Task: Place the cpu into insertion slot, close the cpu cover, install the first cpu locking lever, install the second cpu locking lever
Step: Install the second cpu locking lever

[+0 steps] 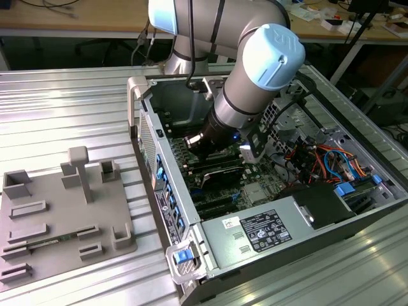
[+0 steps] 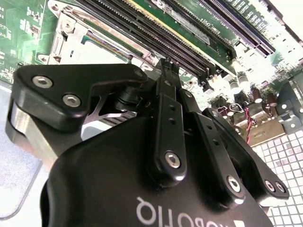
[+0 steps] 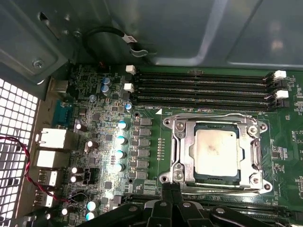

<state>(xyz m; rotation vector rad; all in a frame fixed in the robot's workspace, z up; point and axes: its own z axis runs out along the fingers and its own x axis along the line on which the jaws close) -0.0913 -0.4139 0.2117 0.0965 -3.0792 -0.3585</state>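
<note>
In the first wrist view the cpu (image 3: 217,152) lies flat in its socket, silvery top up. The cpu cover (image 3: 182,142) is down around it, its square opening framing the chip. A thin wire lever (image 3: 213,115) runs along the socket's side nearest the memory slots, and another (image 3: 222,190) runs along the opposite side. My gripper (image 3: 172,188) is shut with nothing between its fingers, its tips right at the cover's edge by that second lever. In the second wrist view the shut gripper (image 2: 168,66) points down at the board beside the socket frame (image 2: 64,33). In the exterior view the gripper (image 1: 203,143) is inside the computer case (image 1: 150,137).
Several long memory slots (image 3: 203,87) lie beside the socket, and a row of capacitors (image 3: 122,142) stands on its other side. A perforated case wall (image 3: 14,142) and a red-black wire (image 3: 28,165) are close. A grey fixture plate (image 1: 64,217) lies outside the case. Coloured cables (image 1: 325,159) bunch near the power supply (image 1: 261,233).
</note>
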